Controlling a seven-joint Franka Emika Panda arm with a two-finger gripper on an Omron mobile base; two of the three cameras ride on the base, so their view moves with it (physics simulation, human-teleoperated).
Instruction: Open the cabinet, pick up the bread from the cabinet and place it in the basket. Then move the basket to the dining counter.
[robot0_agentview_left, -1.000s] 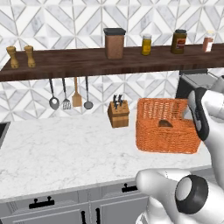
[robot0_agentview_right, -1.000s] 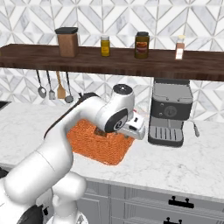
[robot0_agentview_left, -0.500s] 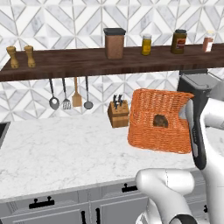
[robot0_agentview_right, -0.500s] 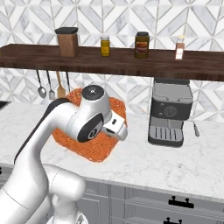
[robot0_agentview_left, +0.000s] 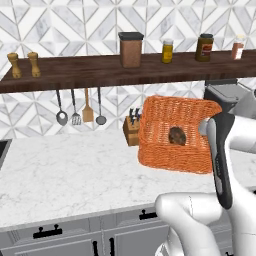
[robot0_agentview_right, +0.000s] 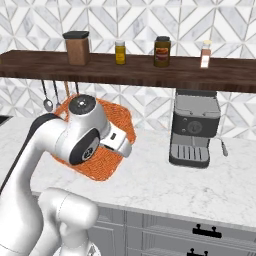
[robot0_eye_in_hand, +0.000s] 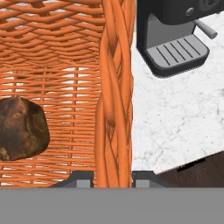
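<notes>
The orange wicker basket (robot0_agentview_left: 170, 155) hangs above the marble counter, tipped so its opening faces the left base camera. The dark brown bread (robot0_agentview_left: 177, 135) lies inside it against the woven bottom. My gripper (robot0_eye_in_hand: 113, 179) is shut on the basket's braided rim (robot0_eye_in_hand: 114, 109), one fingertip (robot0_eye_in_hand: 81, 179) inside the wall and the other outside. In the hand view the bread (robot0_eye_in_hand: 19, 127) rests at the left. From the right base view the basket (robot0_agentview_right: 100, 162) shows behind my hand (robot0_agentview_right: 119, 143). The cabinet and the dining counter are out of view.
A black coffee machine (robot0_agentview_right: 194, 127) stands on the counter to the right of the basket. A wooden knife block (robot0_agentview_left: 131, 131) sits just behind the basket's left side. Utensils (robot0_agentview_left: 80, 107) hang under a dark shelf (robot0_agentview_left: 100, 75) with jars. Bare marble counter (robot0_agentview_left: 65, 170) lies to the left.
The basket has risen off the counter and tipped further toward the left base camera, drifting a little left. The arm swung with it. The bread stayed inside.
</notes>
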